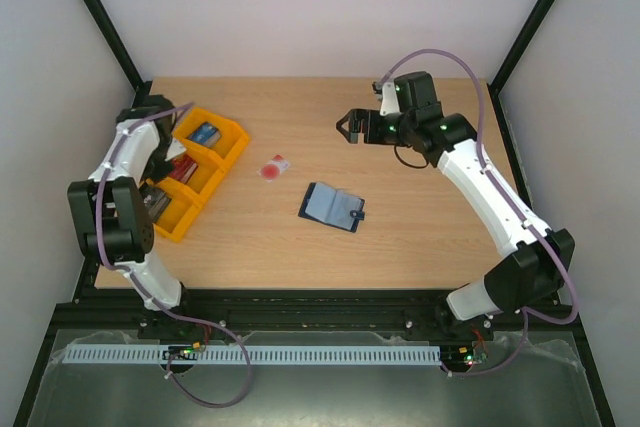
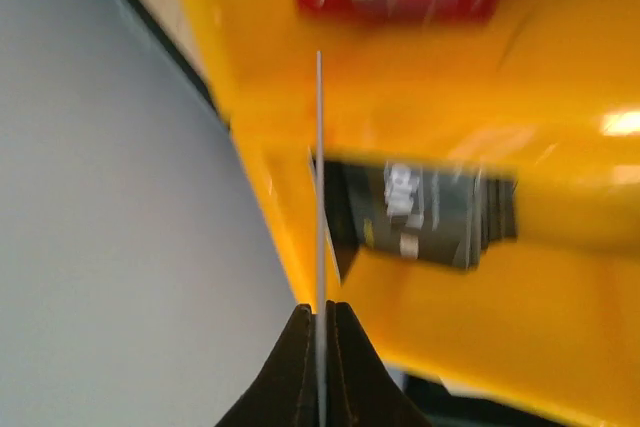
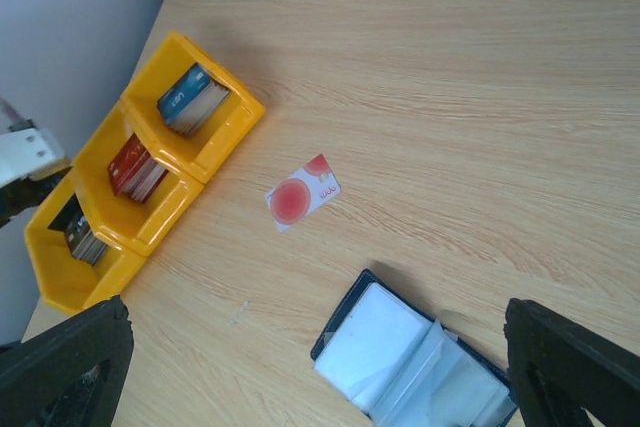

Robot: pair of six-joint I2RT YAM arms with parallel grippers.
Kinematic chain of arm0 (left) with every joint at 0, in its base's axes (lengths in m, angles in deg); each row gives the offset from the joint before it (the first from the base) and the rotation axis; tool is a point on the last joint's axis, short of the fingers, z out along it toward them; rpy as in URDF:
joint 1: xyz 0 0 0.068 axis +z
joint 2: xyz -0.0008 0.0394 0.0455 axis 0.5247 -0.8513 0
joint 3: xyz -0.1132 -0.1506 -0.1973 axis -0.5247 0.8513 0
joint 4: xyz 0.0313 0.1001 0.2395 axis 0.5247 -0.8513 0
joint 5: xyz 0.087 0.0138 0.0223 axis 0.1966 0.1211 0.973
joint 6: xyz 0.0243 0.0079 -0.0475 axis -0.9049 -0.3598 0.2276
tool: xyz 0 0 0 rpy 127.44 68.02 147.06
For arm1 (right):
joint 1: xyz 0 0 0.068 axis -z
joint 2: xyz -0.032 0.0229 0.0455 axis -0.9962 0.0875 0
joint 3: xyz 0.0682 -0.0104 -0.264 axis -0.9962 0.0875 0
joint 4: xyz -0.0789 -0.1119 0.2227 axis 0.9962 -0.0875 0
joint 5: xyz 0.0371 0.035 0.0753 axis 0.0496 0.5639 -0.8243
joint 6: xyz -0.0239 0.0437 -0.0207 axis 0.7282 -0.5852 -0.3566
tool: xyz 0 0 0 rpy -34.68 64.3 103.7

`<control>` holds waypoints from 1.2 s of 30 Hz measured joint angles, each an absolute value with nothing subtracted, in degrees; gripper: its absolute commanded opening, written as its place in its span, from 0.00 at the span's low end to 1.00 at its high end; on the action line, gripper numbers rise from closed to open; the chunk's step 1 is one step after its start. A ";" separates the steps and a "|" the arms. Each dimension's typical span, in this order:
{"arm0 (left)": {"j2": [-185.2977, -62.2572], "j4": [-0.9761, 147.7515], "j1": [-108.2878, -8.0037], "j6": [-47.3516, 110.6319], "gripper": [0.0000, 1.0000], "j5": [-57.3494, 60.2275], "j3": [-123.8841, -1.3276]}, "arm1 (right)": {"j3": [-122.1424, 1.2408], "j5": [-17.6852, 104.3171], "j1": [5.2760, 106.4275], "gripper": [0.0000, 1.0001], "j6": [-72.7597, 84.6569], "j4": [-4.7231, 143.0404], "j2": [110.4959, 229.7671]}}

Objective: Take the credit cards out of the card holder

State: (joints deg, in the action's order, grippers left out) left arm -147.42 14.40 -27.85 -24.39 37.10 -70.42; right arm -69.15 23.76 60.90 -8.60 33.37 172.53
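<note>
Card holder point(image 1: 332, 207) open, long axis left-right, left hand point(image 2: 320, 309) pinching card point(image 2: 319, 177), right hand point(image 1: 345, 130) wide

Surface: light wood-grain counter point(image 1: 430, 237), three items lying on it. Yellow-orange plastic three-compartment tray point(image 1: 193, 217) at the left side. Small white card with red round mark point(image 1: 275, 168) lies flat between the tray and the navy-blue folding card holder point(image 1: 333, 206), which lies open near centre.
</note>
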 measured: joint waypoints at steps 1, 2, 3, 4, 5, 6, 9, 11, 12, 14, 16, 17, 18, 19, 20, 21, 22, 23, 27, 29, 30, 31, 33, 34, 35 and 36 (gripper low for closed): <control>-147.44 12.72 -26.02 -22.70 0.02 37.88 -70.42 | -69.00 23.93 60.95 0.99 -8.41 33.29 172.53; -147.39 11.19 -24.62 -20.76 0.02 38.67 -70.42 | -68.78 24.02 60.99 0.99 -8.23 33.31 172.45; -147.35 10.12 -23.96 -18.92 0.02 39.15 -70.42 | -68.56 24.02 61.01 0.99 -8.14 33.33 172.42; -147.35 9.26 -23.85 -16.67 0.02 39.26 -70.40 | -68.23 24.00 61.01 0.99 -8.06 33.33 172.40; -147.42 8.89 -24.05 -15.25 0.02 39.20 -70.40 | -67.93 23.95 61.01 0.99 -7.99 33.29 172.40; -147.46 8.76 -24.34 -13.74 0.02 39.11 -70.36 | -67.77 23.93 61.03 0.99 -7.82 33.11 172.40; -147.48 9.75 -24.77 -10.00 0.02 39.46 -69.20 | -68.15 23.87 61.03 0.99 -6.59 31.95 172.42; -147.50 11.49 -24.88 -8.15 0.02 40.22 -67.30 | -69.70 23.82 61.03 0.99 -5.50 30.09 173.04; -147.55 12.28 -24.86 -7.40 0.02 40.81 -66.27 | -71.01 23.80 61.10 0.99 -5.02 29.13 173.67; -147.57 13.79 -24.86 -6.42 0.02 41.99 -64.50 | -74.57 23.69 61.14 0.99 -4.14 27.32 175.62; -147.53 15.80 -24.84 -6.16 0.02 43.31 -62.60 | -76.91 23.56 61.14 0.99 -3.95 26.82 177.17; -147.33 16.96 -24.93 -6.18 0.02 43.87 -61.57 | -77.70 23.47 61.14 0.99 -3.99 26.71 177.82; -147.13 18.18 -25.01 -6.24 0.02 44.44 -60.52 | -78.07 23.38 61.14 0.99 -4.23 26.62 178.24; -147.04 19.34 -24.97 -6.29 0.02 45.12 -59.47 | -78.20 23.25 61.14 0.99 -4.51 26.62 178.54; -147.04 20.11 -24.93 -6.40 0.02 45.73 -58.73 | -78.20 23.01 61.14 0.99 -5.02 26.55 178.68; -147.04 21.13 -24.86 -6.48 0.02 46.30 -57.81 | -78.20 22.75 61.17 0.99 -5.52 26.53 178.76; -147.04 21.70 -24.86 -6.55 0.02 46.78 -57.13 | -78.20 22.51 61.17 0.99 -6.04 26.58 178.81; -147.04 22.14 -24.86 -6.59 0.02 47.20 -56.48 | -78.20 22.29 61.19 0.99 -6.74 26.62 178.81; -147.04 23.52 -24.47 -7.42 0.02 47.28 -55.52 | -78.20 21.70 61.27 0.99 -8.14 26.75 178.74; -146.89 24.28 -24.49 -8.23 0.02 47.68 -55.19 | -78.20 21.53 61.30 0.99 -8.34 26.75 178.74; -146.69 24.98 -24.49 -9.13 0.02 47.72 -54.77 | -78.20 21.44 61.30 0.99 -8.36 26.75 178.72; -146.39 25.75 -24.47 -9.89 0.02 47.83 -54.25 | -78.20 21.40 61.30 0.99 -8.36 26.75 178.72; -145.23 27.84 -24.49 -12.39 0.02 47.90 -52.32 | -78.20 21.33 61.30 0.99 -8.36 26.73 178.72; -144.82 28.65 -24.49 -13.44 0.02 47.92 -51.58 | -78.20 21.29 61.30 0.99 -8.36 26.73 178.72; -144.57 29.35 -24.49 -14.42 0.02 47.98 -50.97 | -78.27 21.20 61.30 0.99 -8.38 26.71 178.72; -144.47 30.20 -24.49 -15.49 0.02 48.16 -50.40 | -78.44 21.09 61.30 0.99 -8.38 26.68 178.74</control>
